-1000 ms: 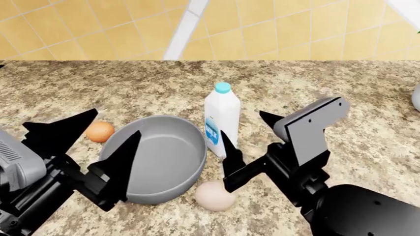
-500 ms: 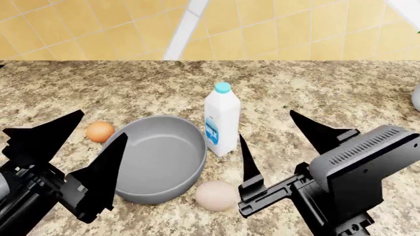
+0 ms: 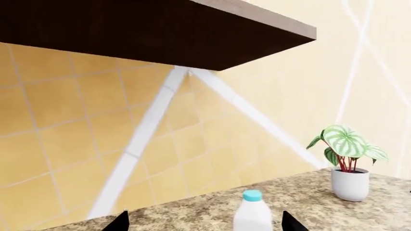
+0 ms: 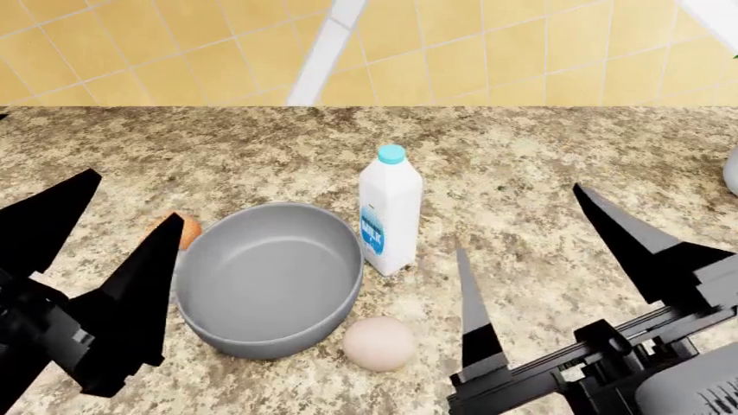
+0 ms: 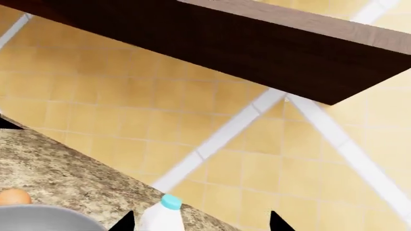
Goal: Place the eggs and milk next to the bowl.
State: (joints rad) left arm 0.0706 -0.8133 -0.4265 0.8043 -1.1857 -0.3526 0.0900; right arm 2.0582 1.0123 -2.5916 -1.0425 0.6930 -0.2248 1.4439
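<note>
The grey bowl (image 4: pixel 268 277) sits on the granite counter. The white milk (image 4: pixel 390 212) jug with its light-blue cap stands upright just right of it, close to its rim. One of the eggs, a pale one (image 4: pixel 378 343), lies by the bowl's front right. The orange-brown egg (image 4: pixel 189 228) lies at the bowl's left, partly hidden behind a finger of my left gripper (image 4: pixel 136 194). That gripper is open and empty, near the bowl's left. My right gripper (image 4: pixel 518 216) is open and empty, right of the milk. The wrist views show the milk (image 3: pixel 253 216) (image 5: pixel 168 209) beyond the open jaws.
The speckled counter (image 4: pixel 554 156) runs back to a yellow tiled wall. A potted plant (image 3: pixel 350 180) stands at the far right, its white pot (image 4: pixel 731 173) at the head view's edge. A dark wall cabinet (image 5: pixel 257 43) hangs overhead.
Both arms have drawn back toward the camera. The right gripper moved right and away from the pale egg. The left gripper moved left, and now covers part of the orange-brown egg.
</note>
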